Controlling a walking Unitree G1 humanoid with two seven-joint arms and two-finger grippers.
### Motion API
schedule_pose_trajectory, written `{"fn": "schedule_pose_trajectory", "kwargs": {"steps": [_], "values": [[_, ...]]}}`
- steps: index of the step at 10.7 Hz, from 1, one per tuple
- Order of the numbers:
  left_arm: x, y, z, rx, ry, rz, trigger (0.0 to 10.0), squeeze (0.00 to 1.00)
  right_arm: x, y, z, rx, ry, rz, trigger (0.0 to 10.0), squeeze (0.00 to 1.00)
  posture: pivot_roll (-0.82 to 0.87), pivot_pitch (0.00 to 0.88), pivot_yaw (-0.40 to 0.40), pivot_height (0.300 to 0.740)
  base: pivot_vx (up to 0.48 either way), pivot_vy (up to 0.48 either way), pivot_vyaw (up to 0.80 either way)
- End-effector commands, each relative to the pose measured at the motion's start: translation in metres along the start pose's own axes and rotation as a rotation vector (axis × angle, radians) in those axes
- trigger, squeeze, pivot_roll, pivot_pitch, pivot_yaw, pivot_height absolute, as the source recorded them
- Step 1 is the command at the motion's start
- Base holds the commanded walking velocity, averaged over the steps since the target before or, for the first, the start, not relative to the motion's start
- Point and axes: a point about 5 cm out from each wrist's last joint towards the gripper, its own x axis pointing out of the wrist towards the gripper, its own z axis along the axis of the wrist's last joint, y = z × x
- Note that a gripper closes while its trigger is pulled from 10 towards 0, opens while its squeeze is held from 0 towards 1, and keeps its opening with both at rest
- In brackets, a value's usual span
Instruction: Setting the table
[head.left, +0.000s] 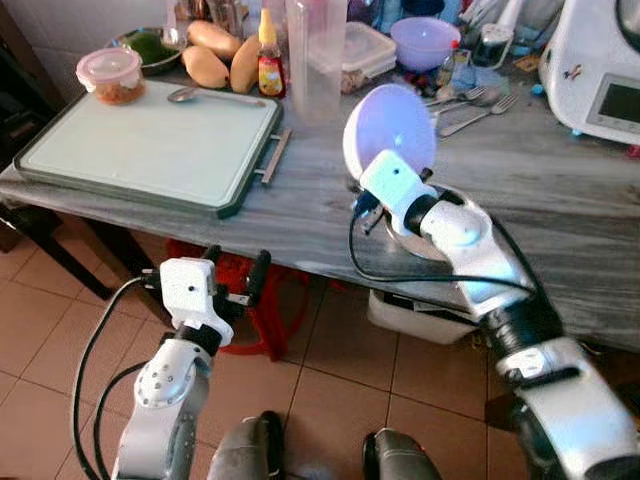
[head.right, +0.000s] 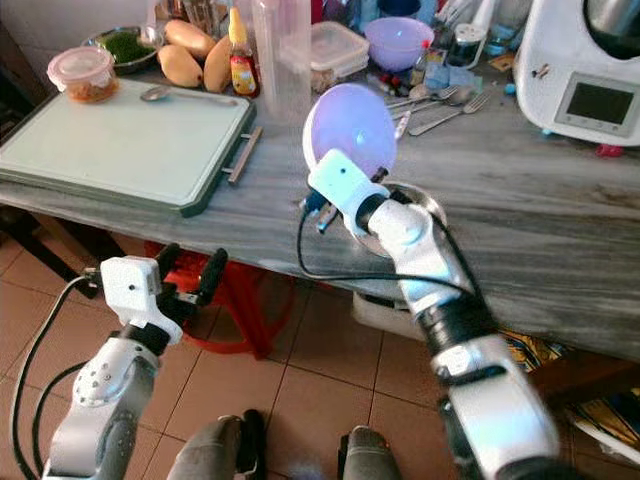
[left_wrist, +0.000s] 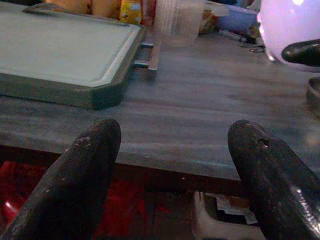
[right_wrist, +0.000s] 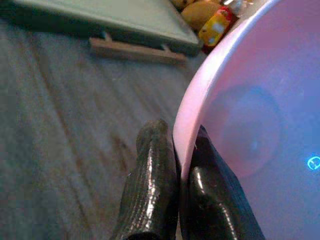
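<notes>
A lilac plastic bowl (head.left: 390, 125) is held on its side above the grey marble table (head.left: 560, 200), with the hollow facing me. My right gripper (right_wrist: 180, 137) is shut on its lower rim, one finger inside and one outside. Under that wrist a round metal dish (head.right: 422, 203) lies on the table. My left gripper (head.left: 237, 265) hangs open in front of the table's front edge, holding nothing; its fingertips (left_wrist: 90, 150) point at the edge.
A green tray (head.left: 150, 150) with a spoon (head.left: 185, 95) covers the table's left. Behind stand a food tub (head.left: 110, 75), a sauce bottle (head.left: 270, 60), clear cups (head.left: 315, 60), forks (head.left: 470, 105) and a white appliance (head.left: 600, 80). A red stool (head.left: 250, 300) sits underneath.
</notes>
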Motion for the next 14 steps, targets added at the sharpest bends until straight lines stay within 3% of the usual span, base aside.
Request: {"fn": "schedule_pose_trajectory", "kwargs": {"steps": [1,4,7,8,9,10,11,14], "values": [[-0.003,0.002,0.001,0.005,0.007,0.001,10.0,0.0,0.003,-0.002,0.007,-0.029,-0.028,0.027,10.0,0.0,-0.01,0.186,0.027,0.74,0.0,0.0,0.0],[-0.006,0.006,0.004,0.019,0.018,0.004,10.0,0.0,0.005,-0.003,0.002,-0.097,-0.015,0.074,10.0,0.0,0.01,0.195,0.046,0.74,0.0,0.0,0.0],[-0.007,0.005,0.007,0.016,0.02,-0.027,10.0,0.0,0.003,-0.004,-0.008,-0.108,0.002,0.116,10.0,0.0,0.02,0.201,0.061,0.74,0.0,0.0,0.0],[-0.008,0.003,0.009,0.001,0.013,-0.057,10.0,0.0,0.003,-0.006,-0.01,-0.108,0.008,0.105,10.0,0.18,0.02,0.199,0.061,0.74,0.0,0.0,0.0],[-0.008,0.002,0.009,0.004,0.011,-0.08,10.0,0.0,0.004,-0.007,-0.011,-0.108,0.007,0.104,10.0,0.7,0.02,0.197,0.06,0.74,0.0,0.0,0.0],[-0.008,0.002,0.009,-0.002,0.01,-0.077,10.0,0.0,0.003,-0.007,-0.012,-0.111,0.006,0.106,10.0,0.94,0.02,0.197,0.06,0.74,0.0,0.0,0.0],[-0.007,0.002,0.009,-0.004,0.01,-0.077,10.0,0.0,0.002,-0.008,-0.013,-0.116,0.008,0.106,10.0,1.0,0.02,0.196,0.058,0.74,0.0,0.0,0.0],[-0.006,0.001,0.008,-0.008,0.014,-0.082,10.0,0.0,0.0,-0.013,-0.008,-0.155,0.004,0.155,10.0,1.0,0.01,0.193,0.057,0.74,0.0,0.0,0.0]]}}
